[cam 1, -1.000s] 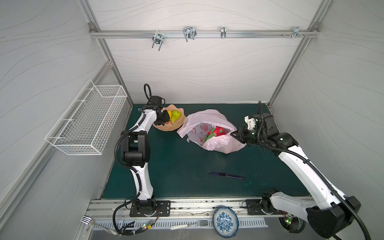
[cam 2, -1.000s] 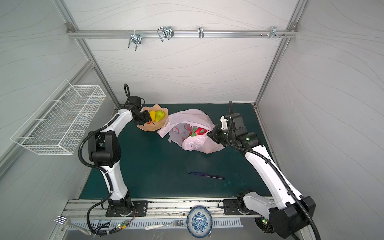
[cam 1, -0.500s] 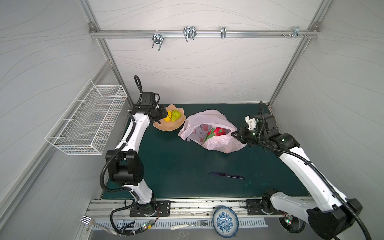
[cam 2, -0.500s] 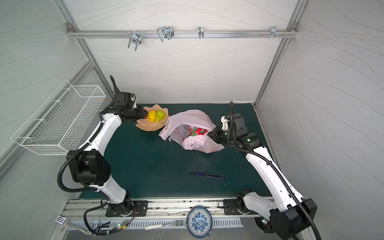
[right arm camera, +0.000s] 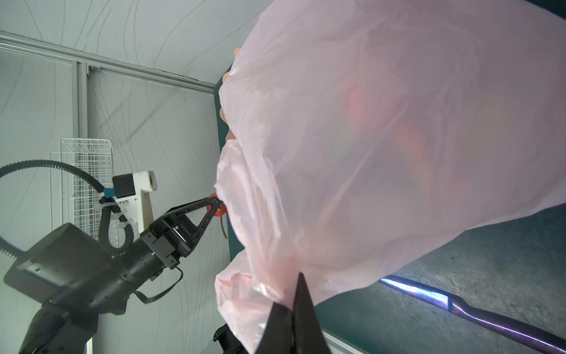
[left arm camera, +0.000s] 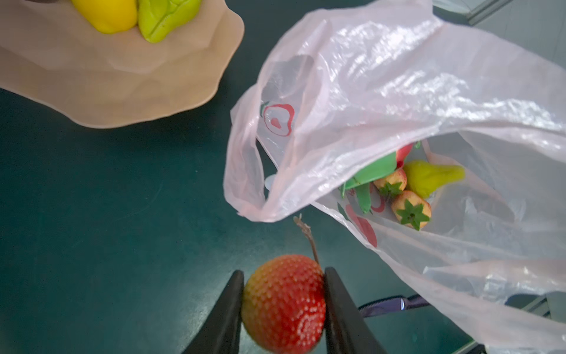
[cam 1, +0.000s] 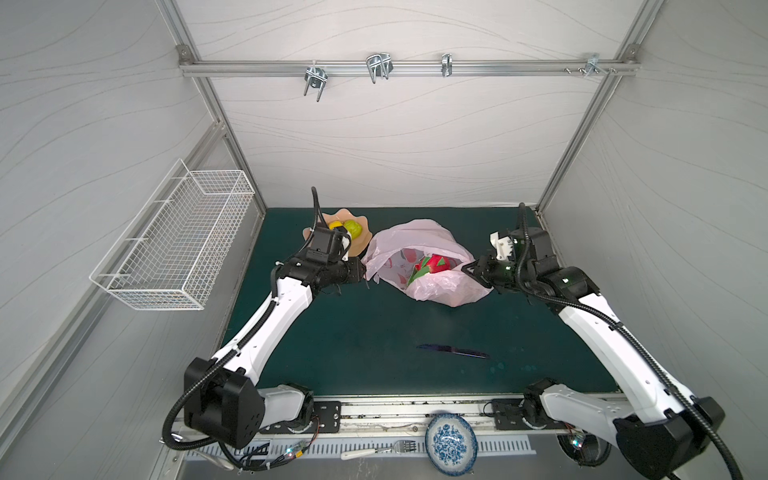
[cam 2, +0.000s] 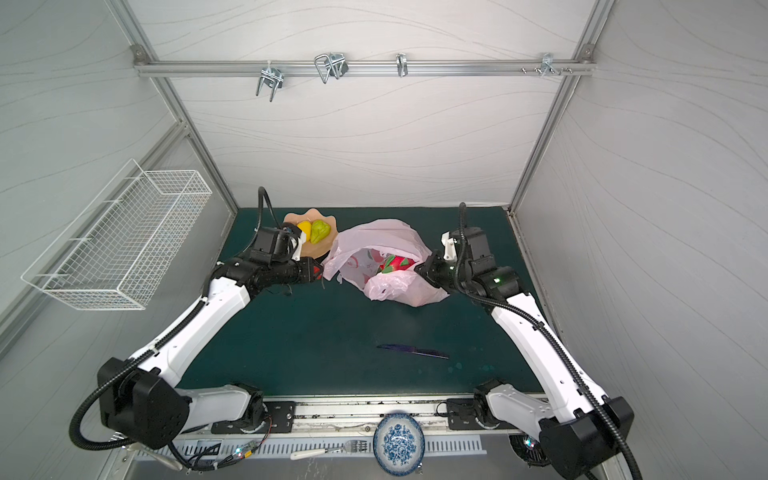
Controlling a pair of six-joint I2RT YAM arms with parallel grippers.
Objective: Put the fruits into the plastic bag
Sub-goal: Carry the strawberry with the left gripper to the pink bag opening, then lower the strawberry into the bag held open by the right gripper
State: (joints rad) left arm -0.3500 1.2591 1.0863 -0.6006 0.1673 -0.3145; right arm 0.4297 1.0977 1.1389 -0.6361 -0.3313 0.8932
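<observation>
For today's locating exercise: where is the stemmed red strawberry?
Left wrist view: the red toy strawberry is clamped in the left gripper, outside the mouth of the pale pink plastic bag.

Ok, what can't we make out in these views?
Bowl: cut by the left wrist view's edge, partly behind the left arm in both top views; fruits besides the lemon and pear unknown.
Plastic bag contents: blurred through film in the right wrist view; folds hide the bottom elsewhere.
Red fruit in left gripper: underside cut off, left wrist view.

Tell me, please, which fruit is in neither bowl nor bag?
The red dotted fruit with the brown stalk: the left gripper holds it beside the plastic bag; lemon and pear lie in the bowl.
</observation>
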